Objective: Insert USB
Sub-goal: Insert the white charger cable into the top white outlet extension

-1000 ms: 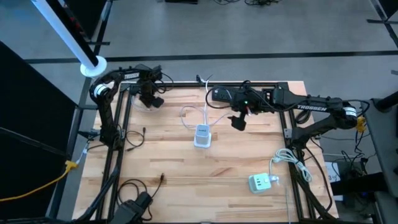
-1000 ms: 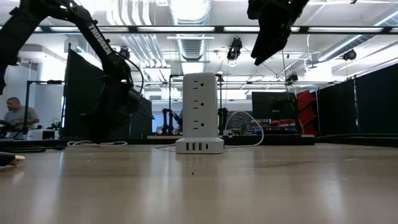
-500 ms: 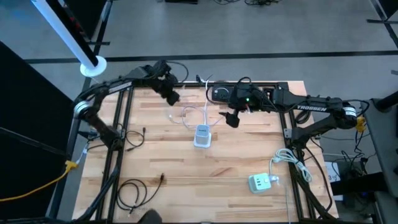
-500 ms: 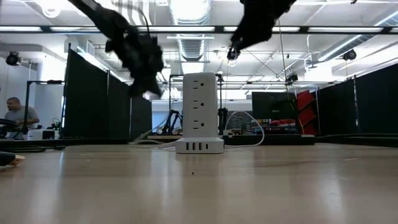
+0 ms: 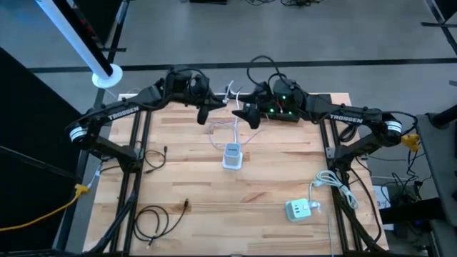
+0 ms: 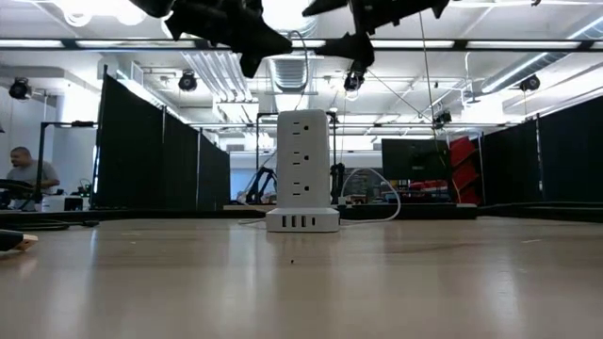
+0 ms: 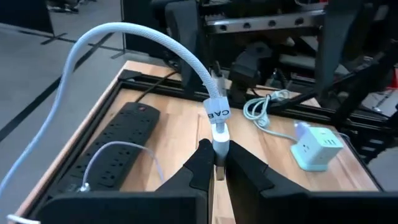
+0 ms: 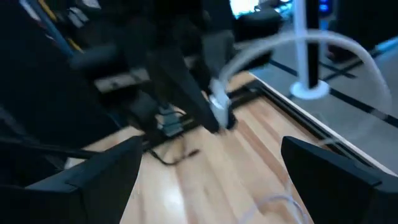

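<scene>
Left pincer (image 7: 215, 163) clamped on USB plug (image 7: 220, 138), held up near counter's far edge; power tower (image 5: 233, 155) sits nearer camera, below. Right pincer (image 5: 246, 114) spread wide, empty, close beside.

From counter level I see the white power tower (image 6: 302, 169) standing upright mid-counter (image 6: 301, 282), its USB ports low on the front. Both grippers hang high above it, the left gripper (image 6: 247, 36) left, the right gripper (image 6: 353, 42) right. A person (image 6: 26, 177) sits far left.
</scene>
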You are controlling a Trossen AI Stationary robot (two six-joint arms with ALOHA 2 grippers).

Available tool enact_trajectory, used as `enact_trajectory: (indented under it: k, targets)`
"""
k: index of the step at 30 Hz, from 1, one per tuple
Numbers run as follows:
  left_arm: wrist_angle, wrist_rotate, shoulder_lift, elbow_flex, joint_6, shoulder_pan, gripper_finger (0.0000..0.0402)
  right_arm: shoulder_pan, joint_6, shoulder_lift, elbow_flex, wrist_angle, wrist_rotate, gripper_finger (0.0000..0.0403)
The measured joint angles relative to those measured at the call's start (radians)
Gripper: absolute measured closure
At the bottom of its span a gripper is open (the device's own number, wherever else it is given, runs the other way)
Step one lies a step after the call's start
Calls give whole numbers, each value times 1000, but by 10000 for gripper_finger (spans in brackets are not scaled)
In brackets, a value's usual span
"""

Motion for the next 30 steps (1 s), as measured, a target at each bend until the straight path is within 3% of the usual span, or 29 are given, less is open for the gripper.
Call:
enact_trajectory:
  k: [12,19,27,30]
  targets:
    - [-10,-17,2,0,-56,-1,383,-14,-100,-23,0,-11,-16,35]
    - [-136,-18,2,0,-3,-9,383,43,-204,-24,27,-95,-12,34]
    - [-207,-23,3,0,50,-59,384,152,-321,1,197,-430,243,34]
    - [-211,-125,3,0,75,-103,384,177,-277,0,238,-453,291,34]
